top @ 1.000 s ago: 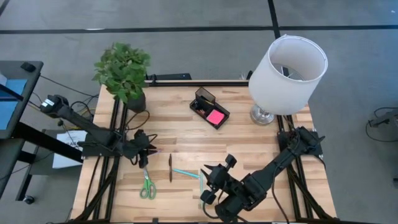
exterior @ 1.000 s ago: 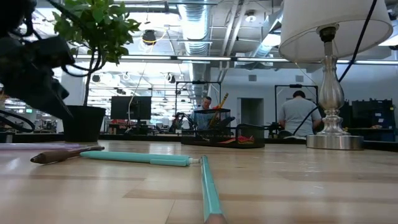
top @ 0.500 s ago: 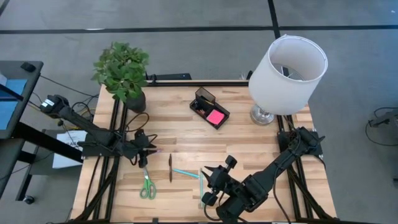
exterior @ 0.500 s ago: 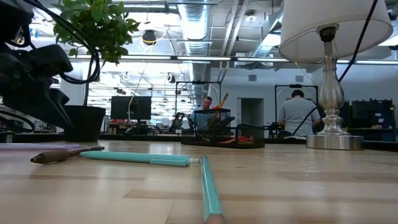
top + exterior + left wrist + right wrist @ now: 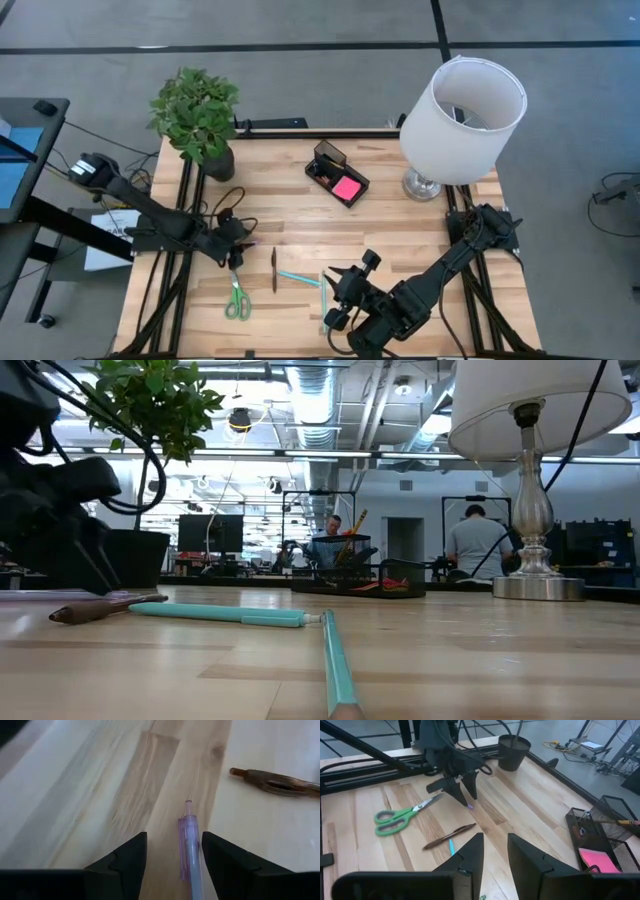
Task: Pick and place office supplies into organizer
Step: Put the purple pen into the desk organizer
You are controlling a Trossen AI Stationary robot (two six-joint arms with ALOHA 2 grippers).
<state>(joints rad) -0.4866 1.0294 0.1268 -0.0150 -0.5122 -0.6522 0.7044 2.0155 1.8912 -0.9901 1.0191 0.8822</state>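
While you read the left wrist view, note that the left gripper (image 5: 171, 852) sits low over the table (image 5: 75, 795) with its fingers (image 5: 131, 857) spread apart, one on each side of a pale pen (image 5: 190, 845) that lies flat in the gap. You cannot tell from this view whether either finger touches the pen. Just beyond the fingertips and off to one side lies a brown pen (image 5: 275, 782), clear of the gripper.

From above, you find the left gripper (image 5: 238, 250) directly ahead of the green-handled scissors (image 5: 236, 297), with the brown pen (image 5: 273, 270) just beside it and a teal pen (image 5: 298, 278) a little farther out. A second teal pen (image 5: 323, 298) lies past that one, next to the right gripper (image 5: 335, 295).

Your right gripper waits above the near table edge with its fingers (image 5: 465, 862) parted and nothing between them.

Well beyond both grippers, the organizer (image 5: 336, 174) stands toward the far side of the table, with the pink sticky-note pad (image 5: 347, 188) in its low tray. Farther still you see the potted plant (image 5: 198, 115) and the white lamp (image 5: 460, 110) at the far corners.
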